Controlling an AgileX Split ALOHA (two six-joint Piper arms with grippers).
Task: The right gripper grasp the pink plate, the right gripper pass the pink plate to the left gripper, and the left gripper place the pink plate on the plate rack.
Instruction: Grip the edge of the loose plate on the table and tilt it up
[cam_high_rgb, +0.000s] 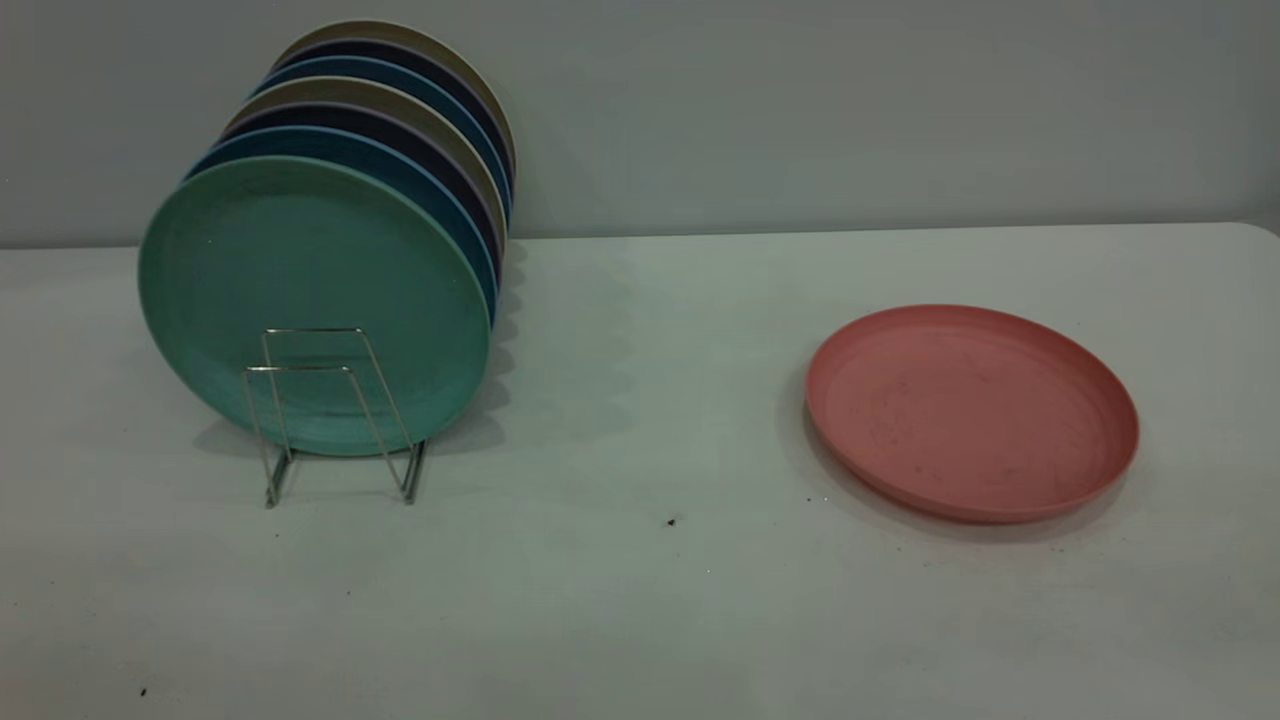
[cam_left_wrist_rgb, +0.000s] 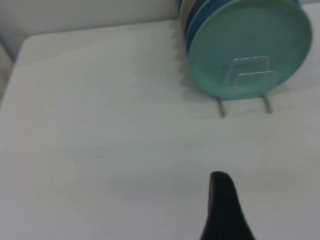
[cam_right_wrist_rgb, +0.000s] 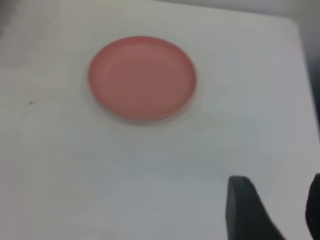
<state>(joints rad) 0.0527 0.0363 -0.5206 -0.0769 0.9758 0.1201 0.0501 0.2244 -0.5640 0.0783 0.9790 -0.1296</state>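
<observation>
Left gripper (cam_left_wrist_rgb: 226, 210) apparently half cropped

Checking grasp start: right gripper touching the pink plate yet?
Apart. Right wrist view shows bare table between the right gripper fingers and the pink plate, which lies flat, untouched.

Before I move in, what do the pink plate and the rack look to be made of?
The pink plate looks like matte plastic: dull, even colour with faint dark scuffs. The rack looks like thin bare metal wire, silvery with small glints. Neither is certain from looks alone.

Dim, even overhead light; soft shadows under plates; both wrist views blurred, exterior sharper.
</observation>
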